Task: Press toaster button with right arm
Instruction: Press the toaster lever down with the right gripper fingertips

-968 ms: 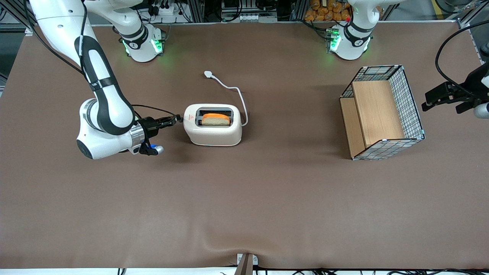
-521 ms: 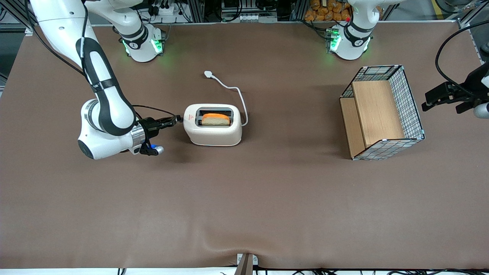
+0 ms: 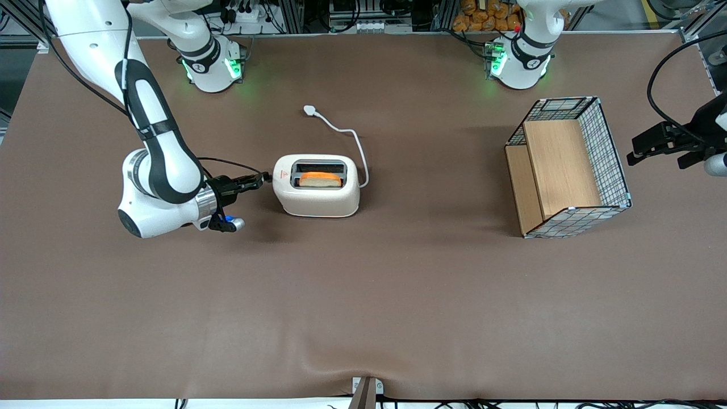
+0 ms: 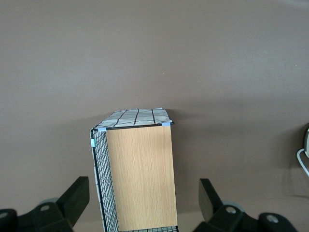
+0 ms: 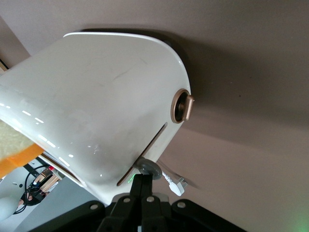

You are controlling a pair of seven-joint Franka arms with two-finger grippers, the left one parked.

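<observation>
The cream-white toaster (image 3: 316,200) stands mid-table with a slice of toast (image 3: 320,179) sitting low in its slot. My right arm (image 3: 162,170) lies low over the table, at the toaster's narrow end toward the working arm's end of the table. Its gripper (image 3: 262,178) is shut, fingertips together against that end. In the right wrist view the gripper (image 5: 143,179) rests its tips on the small grey button (image 5: 148,167), which stands partway along the lever slot in the toaster (image 5: 96,106). A brown round knob (image 5: 183,106) sits beside the slot.
The toaster's white cord (image 3: 346,132) runs away from the front camera to a plug (image 3: 309,109) lying on the brown cloth. A wire-and-wood basket (image 3: 568,167) lies on its side toward the parked arm's end of the table.
The toast has sunk lower into the slot. My arm's elbow and wrist have shifted slightly toward the toaster, the gripper staying at the narrow end.
</observation>
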